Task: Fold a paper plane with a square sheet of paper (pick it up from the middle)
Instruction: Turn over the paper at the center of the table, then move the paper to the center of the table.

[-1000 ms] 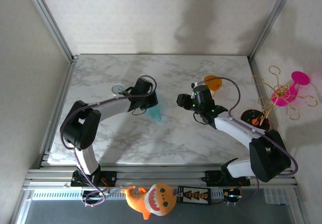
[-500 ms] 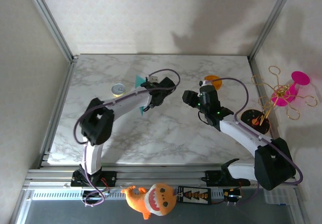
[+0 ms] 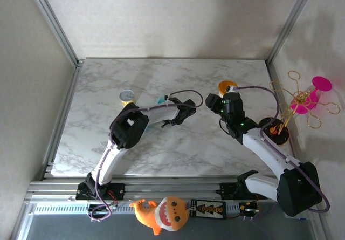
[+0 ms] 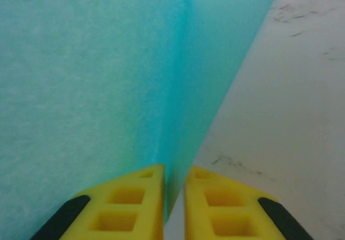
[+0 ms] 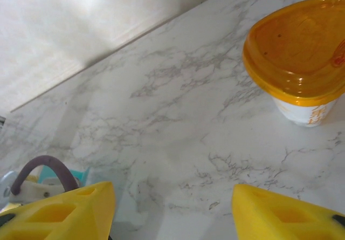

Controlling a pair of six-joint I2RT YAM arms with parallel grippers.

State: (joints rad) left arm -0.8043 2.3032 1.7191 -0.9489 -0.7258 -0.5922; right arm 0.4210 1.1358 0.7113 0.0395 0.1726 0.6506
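The left gripper [image 4: 174,171], a slit apart, straddles the crease of the narrow teal-blue paper plane [image 4: 108,62] mid-table; whether it pinches, I cannot tell. The right gripper [image 5: 172,190] gapes empty, so a slack hold could drop it.

My left gripper [image 4: 175,199]: yellow fingertips [image 4: 132,202] nearly together, a narrow slit between them. The teal paper plane [image 4: 81,78] rises from that slit, its centre crease running straight up from the fingertips. One panel spreads broad to the left of the crease, a narrower one slants to its right. Marble table [image 4: 296,116] lies right of the plane. Pinched or merely touching: cannot tell.
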